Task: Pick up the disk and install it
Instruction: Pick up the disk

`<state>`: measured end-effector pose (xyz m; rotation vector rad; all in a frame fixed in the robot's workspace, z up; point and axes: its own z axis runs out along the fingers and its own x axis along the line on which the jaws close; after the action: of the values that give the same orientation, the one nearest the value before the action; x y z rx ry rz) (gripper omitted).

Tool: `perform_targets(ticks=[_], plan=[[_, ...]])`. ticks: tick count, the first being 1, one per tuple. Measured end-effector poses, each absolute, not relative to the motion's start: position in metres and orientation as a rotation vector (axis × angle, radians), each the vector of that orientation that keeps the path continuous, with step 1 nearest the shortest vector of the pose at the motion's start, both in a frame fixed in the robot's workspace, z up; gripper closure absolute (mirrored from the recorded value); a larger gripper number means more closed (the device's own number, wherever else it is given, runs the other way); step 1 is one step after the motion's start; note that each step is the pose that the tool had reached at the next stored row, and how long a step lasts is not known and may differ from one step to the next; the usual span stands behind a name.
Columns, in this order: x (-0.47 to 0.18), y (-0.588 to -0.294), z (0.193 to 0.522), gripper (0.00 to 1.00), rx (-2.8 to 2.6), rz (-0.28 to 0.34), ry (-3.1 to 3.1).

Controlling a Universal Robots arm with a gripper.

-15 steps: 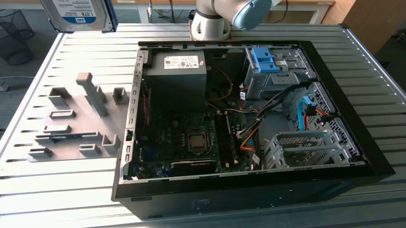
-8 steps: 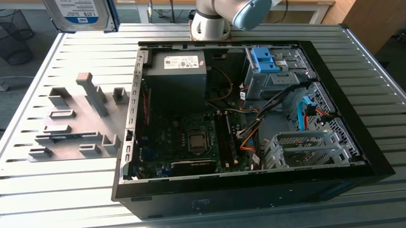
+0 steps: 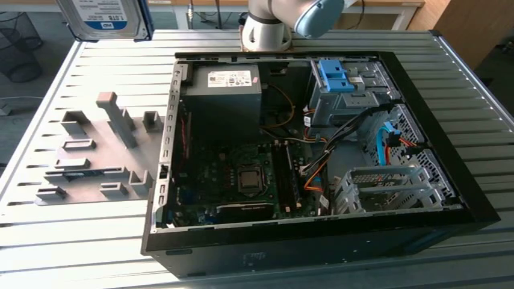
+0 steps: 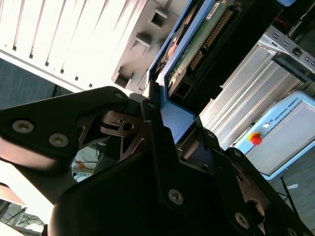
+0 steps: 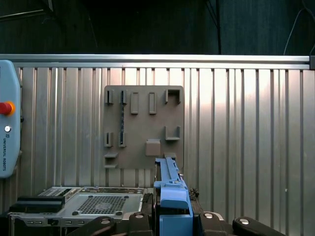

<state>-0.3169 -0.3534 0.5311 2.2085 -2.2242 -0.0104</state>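
Observation:
The disk [image 3: 108,15] hangs high above the table's far corner at the exterior view's left, its white-and-blue label facing the camera and a blue frame along its edge. In the second wrist view my gripper [image 4: 177,125] is shut on the disk's blue frame, and the disk's [image 4: 197,44] green circuit-board side runs away from the dark fingers [image 4: 152,118]. The first wrist view shows the disk [image 5: 172,194] edge-on as a blue strip rising out of the gripper [image 5: 173,219].
An open computer case [image 3: 449,208] lies on the slatted metal table [image 3: 80,241], with a drive cage and a blue clip [image 3: 337,75] at its far end. A grey fixture plate [image 3: 96,150] with raised holders lies beside it. A teach pendant [image 5: 7,123] sits past the table.

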Motion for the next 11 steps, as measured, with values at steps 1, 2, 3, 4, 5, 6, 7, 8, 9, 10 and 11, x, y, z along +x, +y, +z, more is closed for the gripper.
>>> perform_targets(ticks=[1,2,3,4,5,6,7,8,9,10,11], plan=[[-0.3166,-0.3534,0.5311,0.63,2.209,-0.010,-2.224],[-0.3162,-0.3534,0.5312,0.63,2.209,-0.010,-2.224],[-0.3159,-0.3534,0.5312,0.63,2.209,-0.010,-2.224],[-0.3155,-0.3534,0.5312,0.63,2.209,-0.010,-2.224],[-0.3152,-0.3534,0.5311,0.63,2.209,-0.010,-2.224],[-0.3148,-0.3534,0.5311,0.63,2.209,-0.010,-2.224],[-0.3144,-0.3534,0.5311,0.63,2.209,-0.010,-2.224],[-0.3140,-0.3534,0.5311,0.63,2.209,-0.010,-2.224],[-0.3136,-0.3534,0.5311,0.63,2.209,-0.010,-2.224],[-0.3132,-0.3534,0.5312,0.63,2.209,-0.010,-2.224],[-0.3128,-0.3534,0.5311,0.63,2.209,-0.010,-2.224]])
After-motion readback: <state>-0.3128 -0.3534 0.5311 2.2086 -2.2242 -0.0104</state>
